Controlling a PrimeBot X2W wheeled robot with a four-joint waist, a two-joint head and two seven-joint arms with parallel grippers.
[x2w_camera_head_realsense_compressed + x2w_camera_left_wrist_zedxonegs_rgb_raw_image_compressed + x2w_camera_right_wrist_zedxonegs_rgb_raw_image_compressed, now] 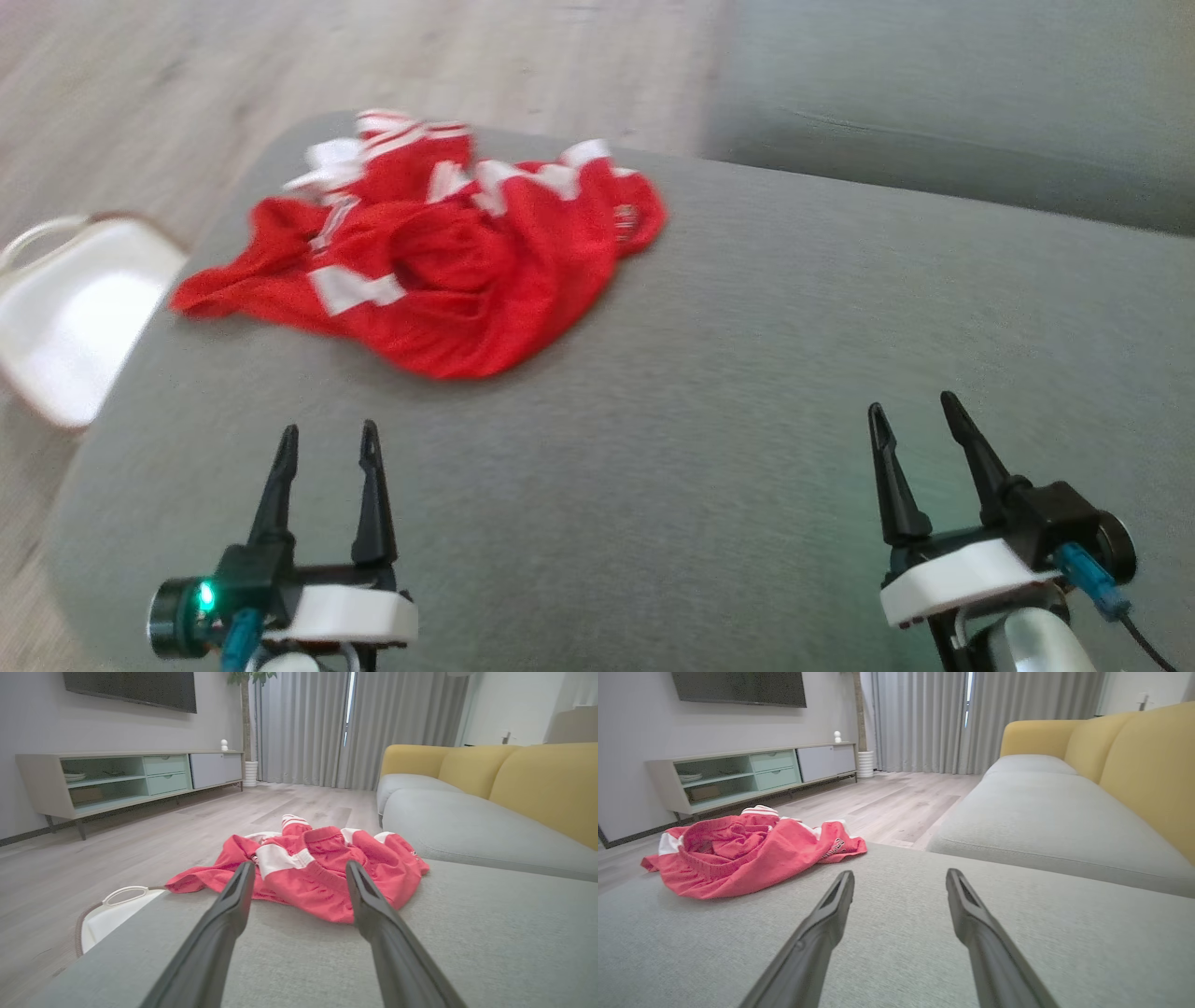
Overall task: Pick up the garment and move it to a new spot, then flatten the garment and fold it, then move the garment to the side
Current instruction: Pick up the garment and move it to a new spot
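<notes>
A crumpled red garment (439, 271) with white stripes lies in a heap on the far left part of a grey ottoman cushion (747, 392). It also shows in the left wrist view as the garment (317, 877) straight ahead, and in the right wrist view as the garment (747, 854) off to the left. My left gripper (329, 439) hovers open near the cushion's front edge, short of the garment, with nothing between its fingers. My right gripper (915, 409) is open too, over bare cushion at the right, well away from the cloth.
A white basket (65, 317) stands on the wooden floor just left of the cushion. A grey sofa seat (952, 103) with yellow backrests (1148, 765) runs behind and to the right. A low TV cabinet (126, 779) stands by the far wall.
</notes>
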